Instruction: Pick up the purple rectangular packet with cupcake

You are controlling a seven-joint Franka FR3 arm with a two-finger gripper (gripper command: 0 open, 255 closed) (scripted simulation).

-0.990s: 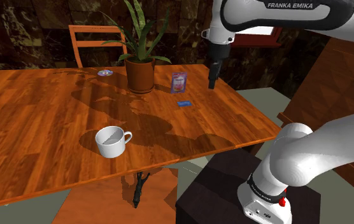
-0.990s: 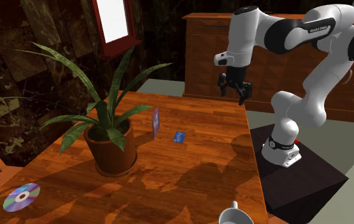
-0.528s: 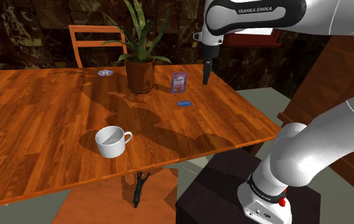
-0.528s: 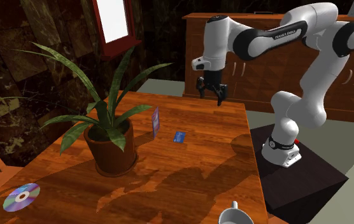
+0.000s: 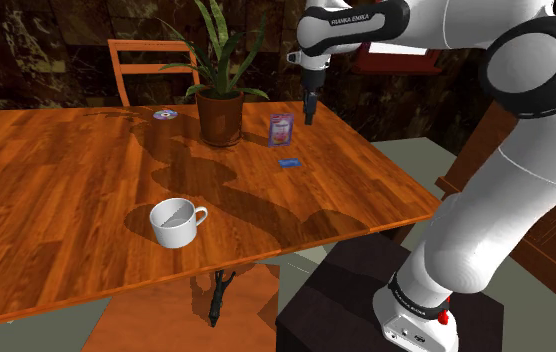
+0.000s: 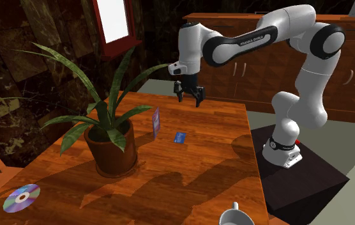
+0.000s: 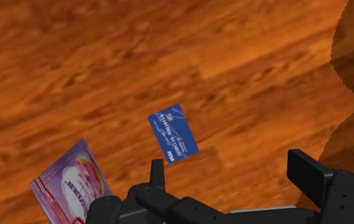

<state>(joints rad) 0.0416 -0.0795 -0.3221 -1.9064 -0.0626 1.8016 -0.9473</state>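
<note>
The purple packet [image 5: 282, 128] with a cupcake picture stands upright on the wooden table [image 5: 66, 190], just to the right of the plant pot in the shoulder view. It shows edge-on as a thin purple packet [image 6: 156, 121] in the second exterior view. In the wrist view the packet [image 7: 70, 186] lies close beside one finger [image 7: 158, 168]. My black gripper [image 5: 308, 118] hangs open above the table, a little in front of and to the right of the packet. The same gripper [image 6: 190, 100] has its fingers apart and empty, as does the gripper [image 7: 232, 170] seen from the wrist.
A blue card [image 5: 288, 162] lies flat in front of the packet. A potted plant [image 5: 220, 115] with long leaves stands close to the packet. A disc [image 5: 166, 115], a white mug [image 5: 174, 221] and an orange chair [image 5: 151, 65] are farther off.
The arm has swung the gripper leftward in the shoulder view, still over the table but closer to the packet. Nothing on the table moved.
</note>
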